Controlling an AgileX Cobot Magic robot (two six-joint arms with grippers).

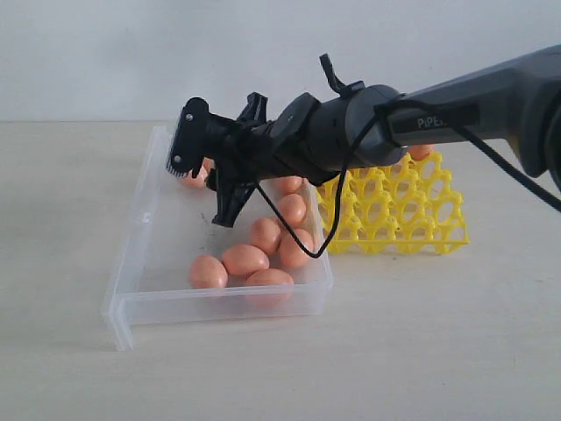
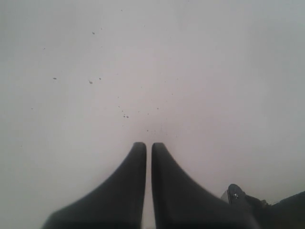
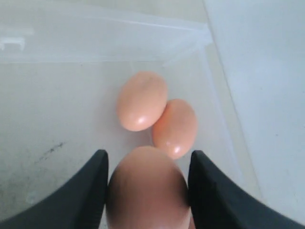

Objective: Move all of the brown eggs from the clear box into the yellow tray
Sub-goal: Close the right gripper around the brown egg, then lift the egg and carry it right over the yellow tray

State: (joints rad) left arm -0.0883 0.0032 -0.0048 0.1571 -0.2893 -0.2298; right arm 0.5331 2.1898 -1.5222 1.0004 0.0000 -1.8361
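**One egg in the gripper, the rest waiting in the box**

The right gripper (image 3: 148, 155) stood partly open, its two jaws pressed against the sides of a single brown egg (image 3: 147, 191), which filled the gap between them. It hung over the far end of the clear box (image 1: 131, 263), with two more eggs (image 3: 142, 100) lying touching each other on the box floor just beyond. Several loose brown eggs (image 1: 244, 260) were clustered at the box's near right corner. The yellow tray (image 1: 412, 219) sat just beside the box on the surface, and one egg (image 1: 421, 152) showed at its far edge.

The left gripper (image 2: 148, 145) was closed with nothing in it, over bare surface.

The eggs looked light, smooth and rounded, so probably slippery and apt to crack or squirt out under a hard pinch. The safest hold seemed to be across the widest part, squeezed gently, with the long axis running along the jaws.
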